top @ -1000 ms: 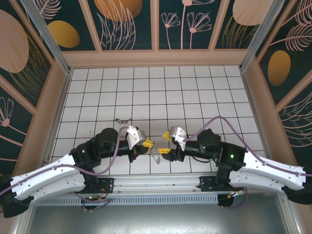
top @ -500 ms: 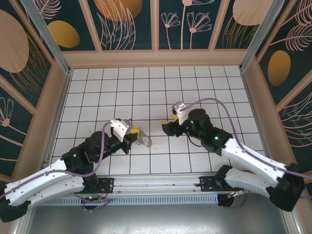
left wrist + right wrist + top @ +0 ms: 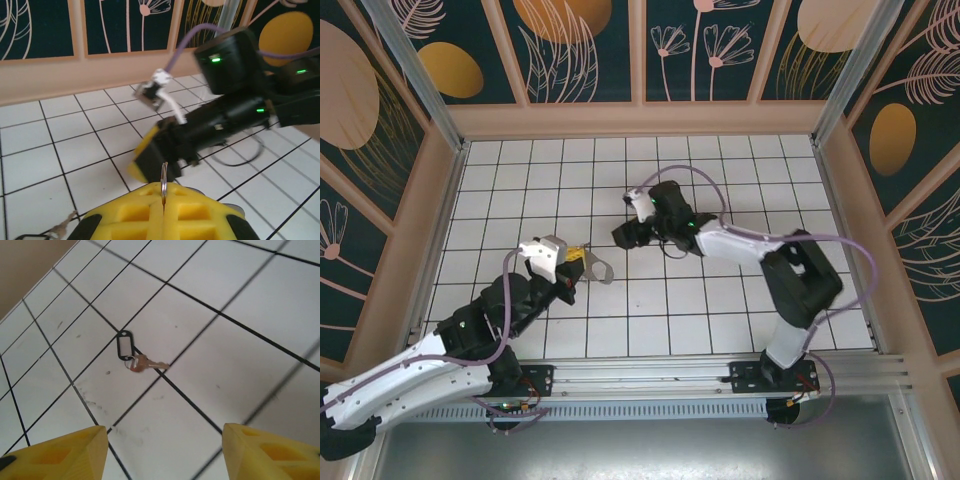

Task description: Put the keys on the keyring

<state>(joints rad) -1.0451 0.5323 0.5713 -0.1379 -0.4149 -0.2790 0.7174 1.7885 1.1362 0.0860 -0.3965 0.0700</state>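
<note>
Straight ahead of the spread right jaws: small brownish metal key with black oblong tag. Lies flat on white tiled bench, blade slanting right. Pinched in left jaws: thin metal keyring.

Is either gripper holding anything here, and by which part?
The left gripper is shut on the keyring, pinching its thin rim edge-on between the yellow pads. The right gripper is open, holding nothing.

Left arm stretches diagonally toward the table's middle, left gripper pinched tight on the keyring. Right arm folds leftward, right gripper with its 2 fingers parted.
</note>
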